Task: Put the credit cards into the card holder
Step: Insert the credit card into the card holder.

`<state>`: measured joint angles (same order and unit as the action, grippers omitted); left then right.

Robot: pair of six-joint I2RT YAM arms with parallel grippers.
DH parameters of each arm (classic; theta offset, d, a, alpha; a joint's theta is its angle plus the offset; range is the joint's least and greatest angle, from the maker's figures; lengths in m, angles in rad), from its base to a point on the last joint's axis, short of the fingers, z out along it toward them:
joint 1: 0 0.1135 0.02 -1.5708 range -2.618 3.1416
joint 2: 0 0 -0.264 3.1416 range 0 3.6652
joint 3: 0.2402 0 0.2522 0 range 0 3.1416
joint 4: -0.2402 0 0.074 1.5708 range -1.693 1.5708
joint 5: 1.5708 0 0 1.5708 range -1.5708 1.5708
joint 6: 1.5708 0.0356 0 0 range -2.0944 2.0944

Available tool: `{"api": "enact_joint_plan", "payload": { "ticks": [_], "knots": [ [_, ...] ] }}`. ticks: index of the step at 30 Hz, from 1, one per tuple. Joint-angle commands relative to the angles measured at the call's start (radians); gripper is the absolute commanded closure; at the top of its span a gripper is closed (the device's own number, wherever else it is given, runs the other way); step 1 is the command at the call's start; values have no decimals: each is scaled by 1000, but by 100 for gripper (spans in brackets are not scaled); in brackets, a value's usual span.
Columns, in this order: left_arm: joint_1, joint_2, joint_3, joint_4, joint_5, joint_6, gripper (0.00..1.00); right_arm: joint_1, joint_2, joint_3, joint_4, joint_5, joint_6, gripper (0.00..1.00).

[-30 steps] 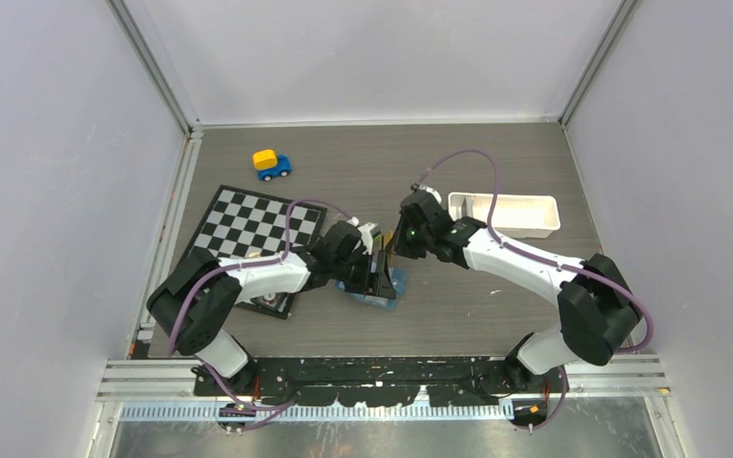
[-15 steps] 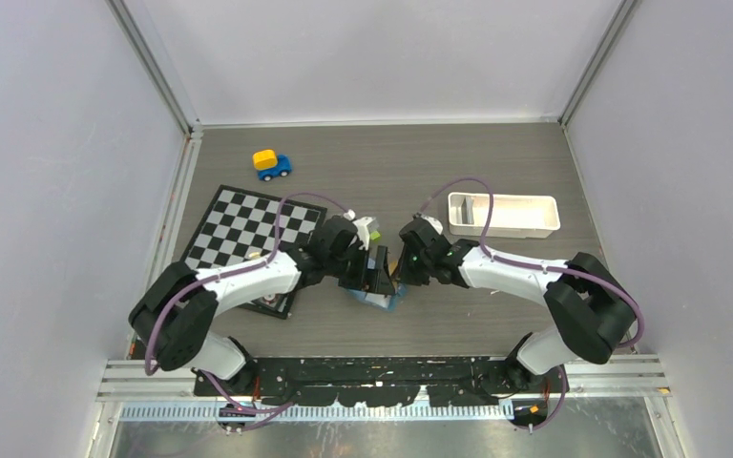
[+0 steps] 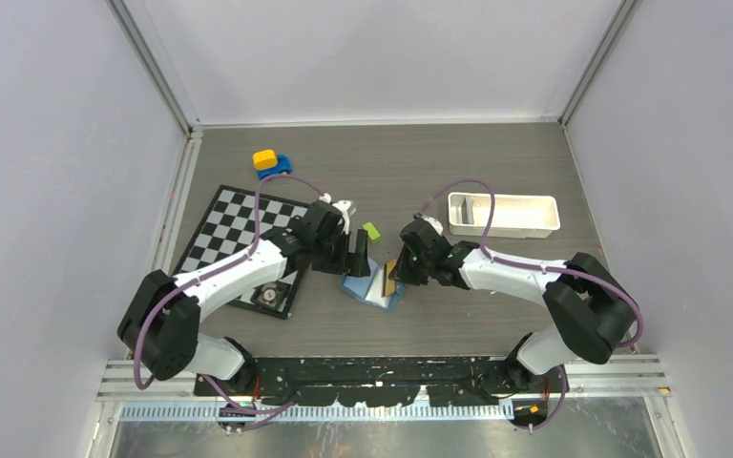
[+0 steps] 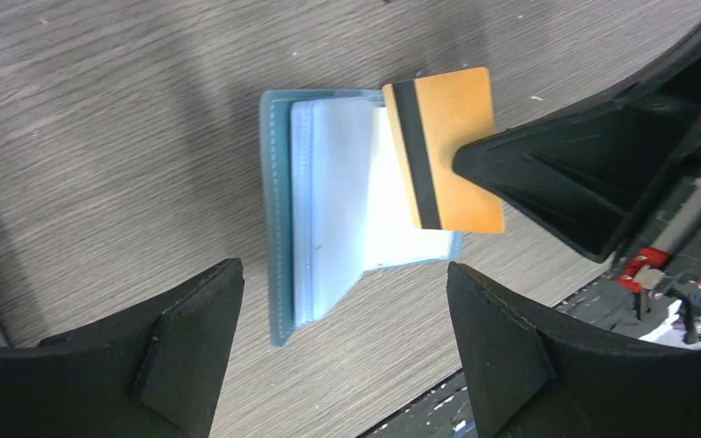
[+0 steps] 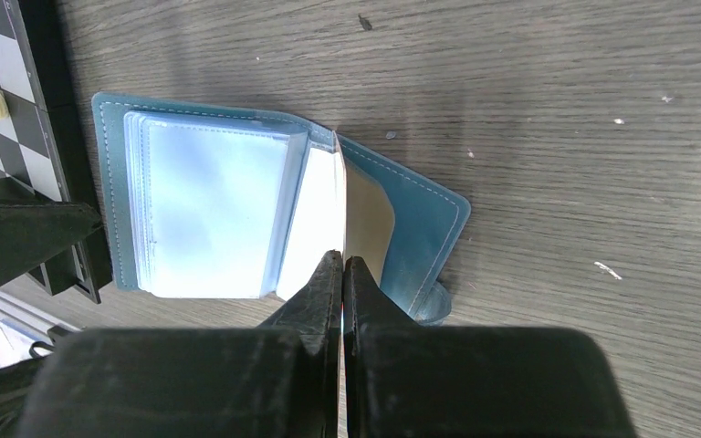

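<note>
- The right claw [image 5: 342, 269] is clamped tight on a thin tan-gold card with a black magnetic stripe [image 4: 443, 151], gripping one edge.
- The card stands on edge over an open teal-blue folding wallet with pale clear sleeves [image 4: 329, 219]. Its low edge meets the wallet by the fold; whether it sits in a slot cannot be told.
- The wallet lies flat mid-way across the grey wood-grain counter [image 3: 458, 162], closer to the near edge.
- The left claw [image 4: 342, 278] hangs above the wallet, spread wide and holding nothing.
- A small lime-green block [image 3: 371, 231] lies just beyond the wallet; a long white tray [image 3: 503, 213] sits toward the right edge.
</note>
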<state>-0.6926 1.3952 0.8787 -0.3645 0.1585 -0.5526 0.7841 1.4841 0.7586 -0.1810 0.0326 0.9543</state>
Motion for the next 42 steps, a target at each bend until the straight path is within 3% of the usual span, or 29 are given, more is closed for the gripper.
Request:
{"api": "enact_joint_plan", "payload": {
  "ticks": [1,6,10,15,20,23,30,42],
  "knots": [
    [29,7,7,-42,-56,37,16,6,11,-7,10,19,9,100],
    [51,48,-11,-12,-25,19,20,6,6,-16,20,15,12,100],
    [75,79,-25,7,-10,4,37,6,-5,-27,33,9,12,99],
    [96,96,-64,93,69,-26,49,5,-13,-46,69,-17,5,100],
    [111,123,-90,121,91,-37,73,6,-48,-100,174,-77,17,99],
    [121,138,-96,131,100,-38,79,5,-58,-119,217,-96,24,100],
    [131,167,-96,132,111,-34,90,5,-71,-182,335,-140,53,100],
    [134,184,-99,127,112,-29,91,4,-74,-202,392,-157,63,100]
  ]
}}
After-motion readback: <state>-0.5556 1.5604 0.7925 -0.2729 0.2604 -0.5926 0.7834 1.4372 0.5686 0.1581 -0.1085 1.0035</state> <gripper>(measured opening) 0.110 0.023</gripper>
